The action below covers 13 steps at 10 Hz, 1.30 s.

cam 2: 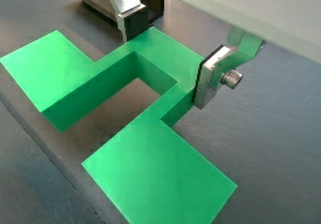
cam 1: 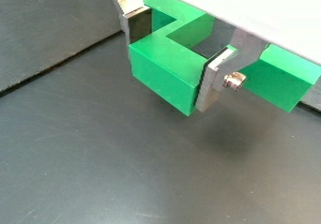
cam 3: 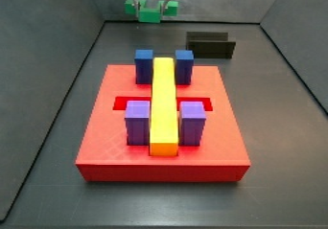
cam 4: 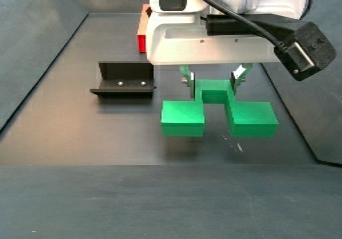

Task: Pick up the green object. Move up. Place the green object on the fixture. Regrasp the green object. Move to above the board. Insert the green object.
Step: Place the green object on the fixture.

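Note:
My gripper hangs low over the dark floor with its jaws on either side of the centre block of the green object. In both wrist views the silver fingers press the sides of the bright green U-shaped piece, its two side arms spreading outward. The piece hovers over the floor. The black fixture stands a short way off, apart from the gripper. In a side view the gripper and green object lie beyond the red board, with the fixture nearby.
The board carries a long yellow bar, two blue blocks and two purple blocks. Grey walls enclose the dark floor on both sides. A corner of the board shows behind the arm.

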### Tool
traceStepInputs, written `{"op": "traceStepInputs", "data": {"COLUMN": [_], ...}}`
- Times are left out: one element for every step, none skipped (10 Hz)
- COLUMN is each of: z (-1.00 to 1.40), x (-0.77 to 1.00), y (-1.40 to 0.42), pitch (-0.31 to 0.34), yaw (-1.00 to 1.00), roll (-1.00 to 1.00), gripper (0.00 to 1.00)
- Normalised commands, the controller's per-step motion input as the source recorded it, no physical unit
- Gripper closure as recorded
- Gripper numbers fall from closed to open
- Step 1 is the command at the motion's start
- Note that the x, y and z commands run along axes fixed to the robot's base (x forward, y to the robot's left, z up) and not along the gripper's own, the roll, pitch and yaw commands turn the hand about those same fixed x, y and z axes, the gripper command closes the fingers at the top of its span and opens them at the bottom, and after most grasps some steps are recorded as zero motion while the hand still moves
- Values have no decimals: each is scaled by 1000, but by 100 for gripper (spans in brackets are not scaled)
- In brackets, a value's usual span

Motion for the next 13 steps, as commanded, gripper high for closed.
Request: {"op": "traceStepInputs", "data": {"z": [-31, 0, 0, 163, 386, 503, 469, 494, 446, 451, 440, 386, 257], "x": [-40, 0, 17, 49, 140, 220, 214, 197, 206, 203, 274, 331, 229], "y": [0, 80, 31, 77, 80, 40, 0, 0, 0, 0, 0, 0, 37], "pitch": [0, 0, -100, -40, 69, 154, 146, 89, 100, 63, 0, 0, -166], "yaw": [-3, 0, -83, -74, 0, 0, 0, -6, 0, 0, 0, -31, -91], "roll": [0, -86, -411, -434, -194, -257, -183, -220, -309, -386, -437, -609, -846], "gripper": [100, 100, 100, 100, 100, 100, 100, 100, 100, 100, 100, 100, 100]}}
